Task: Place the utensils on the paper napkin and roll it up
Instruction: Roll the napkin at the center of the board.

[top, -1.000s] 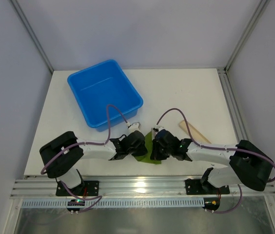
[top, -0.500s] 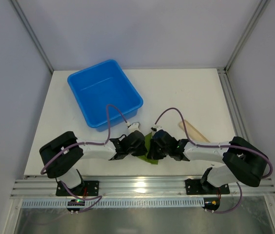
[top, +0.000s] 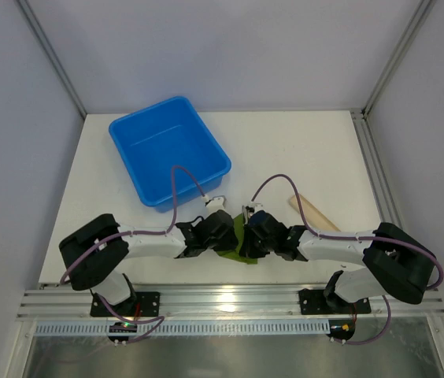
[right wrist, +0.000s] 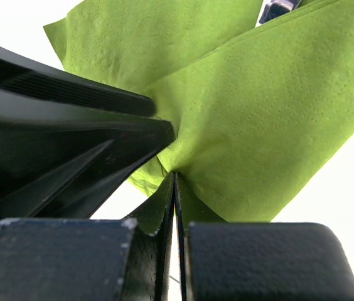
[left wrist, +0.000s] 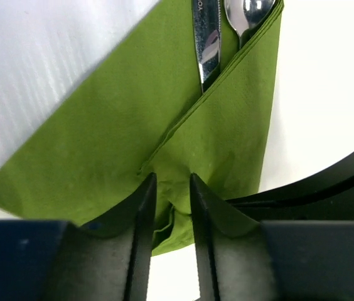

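The left gripper [left wrist: 172, 182] has loosened its pinch on the napkin [left wrist: 101, 138], its jaws now slightly parted.

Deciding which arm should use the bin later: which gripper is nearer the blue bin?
Left. The left gripper sits close by the blue bin's near corner; the right gripper is farther right, across the green napkin.

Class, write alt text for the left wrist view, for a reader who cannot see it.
A green napkin lies folded over a knife and a second silver utensil, whose ends poke out at the top. At the bottom, the left gripper has its jaws slightly apart around a crumpled napkin edge.
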You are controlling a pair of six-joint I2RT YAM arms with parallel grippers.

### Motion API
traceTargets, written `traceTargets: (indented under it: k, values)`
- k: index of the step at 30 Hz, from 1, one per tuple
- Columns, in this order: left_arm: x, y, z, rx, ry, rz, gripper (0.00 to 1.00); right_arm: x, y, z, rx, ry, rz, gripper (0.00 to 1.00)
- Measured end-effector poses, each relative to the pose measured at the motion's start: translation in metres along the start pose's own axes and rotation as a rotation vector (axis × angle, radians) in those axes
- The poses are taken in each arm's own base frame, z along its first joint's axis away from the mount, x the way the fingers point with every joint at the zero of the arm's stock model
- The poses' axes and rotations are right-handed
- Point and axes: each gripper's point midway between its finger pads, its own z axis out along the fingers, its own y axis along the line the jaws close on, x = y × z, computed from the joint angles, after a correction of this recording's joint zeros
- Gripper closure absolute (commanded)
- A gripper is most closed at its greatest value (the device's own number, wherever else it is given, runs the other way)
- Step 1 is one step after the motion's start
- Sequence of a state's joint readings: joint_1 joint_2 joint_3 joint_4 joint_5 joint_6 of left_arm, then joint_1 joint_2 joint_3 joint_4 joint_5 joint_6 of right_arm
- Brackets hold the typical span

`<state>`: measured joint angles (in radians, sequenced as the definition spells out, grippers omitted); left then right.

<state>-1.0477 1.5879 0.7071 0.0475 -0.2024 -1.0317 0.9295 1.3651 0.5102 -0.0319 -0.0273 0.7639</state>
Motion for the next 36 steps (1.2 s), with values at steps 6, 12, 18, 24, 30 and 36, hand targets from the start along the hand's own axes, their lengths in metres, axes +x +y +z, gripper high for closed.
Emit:
traceTargets:
  k: [6, 12, 18, 24, 30, 36]
  values:
    - [-0.019, 0.013, -0.020, -0.071, -0.072, 0.032, 0.53, -0.001, -0.001, -0.001, 0.008, -0.006, -0.001, 0.96]
    - [-0.043, 0.027, -0.046, -0.150, -0.156, 0.049, 0.51, -0.001, -0.003, -0.002, 0.017, -0.010, -0.002, 0.96]
    - [-0.055, 0.057, -0.048, -0.244, -0.153, 0.024, 0.51, -0.001, -0.005, -0.003, 0.024, -0.010, -0.006, 0.96]
    - [-0.040, 0.078, -0.033, -0.314, -0.079, 0.044, 0.56, 0.000, -0.007, -0.005, 0.033, -0.008, -0.010, 0.96]
    - [-0.029, 0.072, -0.023, -0.283, -0.030, 0.036, 0.61, 0.000, -0.008, -0.006, 0.037, -0.008, -0.015, 0.96]
    - [-0.023, 0.063, -0.022, -0.239, -0.003, 0.005, 0.64, 0.001, -0.009, -0.007, 0.039, -0.007, -0.021, 0.96]
